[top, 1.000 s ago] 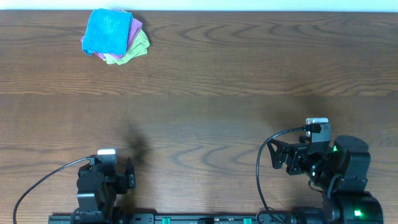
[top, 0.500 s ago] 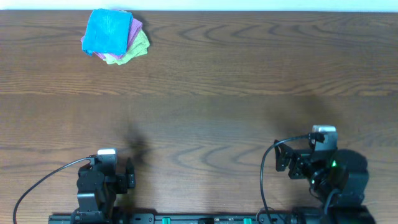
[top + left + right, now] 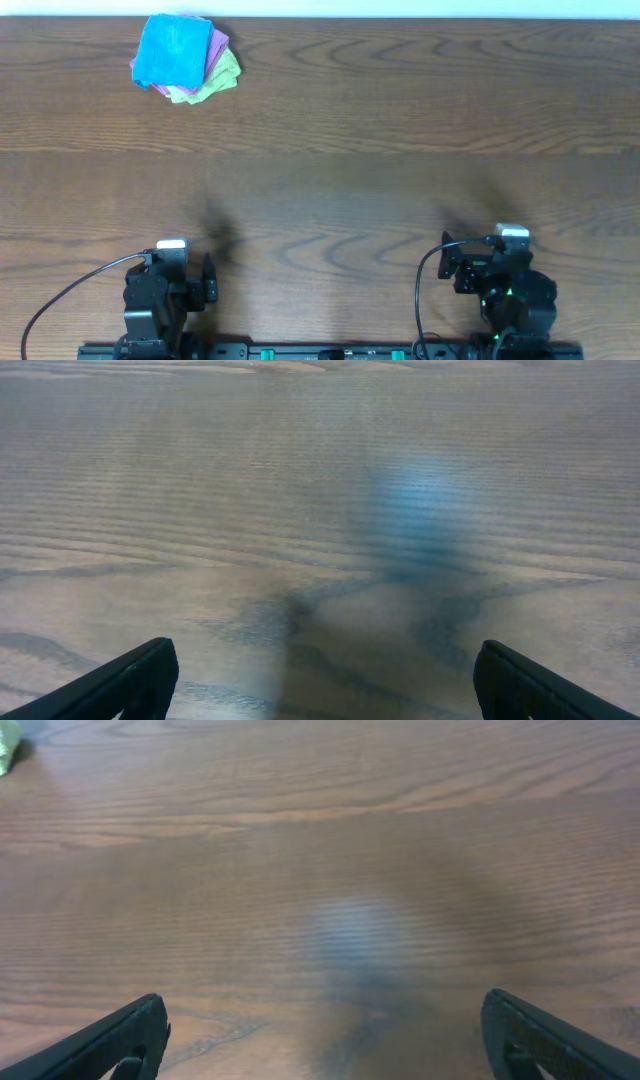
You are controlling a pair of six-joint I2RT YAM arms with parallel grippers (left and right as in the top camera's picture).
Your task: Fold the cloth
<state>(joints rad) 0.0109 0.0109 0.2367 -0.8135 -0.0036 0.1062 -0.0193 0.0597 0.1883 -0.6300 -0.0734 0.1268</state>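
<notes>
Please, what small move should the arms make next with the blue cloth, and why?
Probably none on the cloth: it already lies folded into a square, stacked on the purple cloth and the yellow-green cloth, at the far left of the table. The left gripper and the right gripper are open, empty, at the near edge. I would just park both arms there.

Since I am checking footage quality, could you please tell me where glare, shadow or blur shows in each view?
Overhead: evenly lit and sharp, the cloth crisp, faint arm shadows on the table. Left wrist: bluish glare patch above a dark shadow, grain soft. Right wrist: pale glare mid-frame, slight blur.
</notes>
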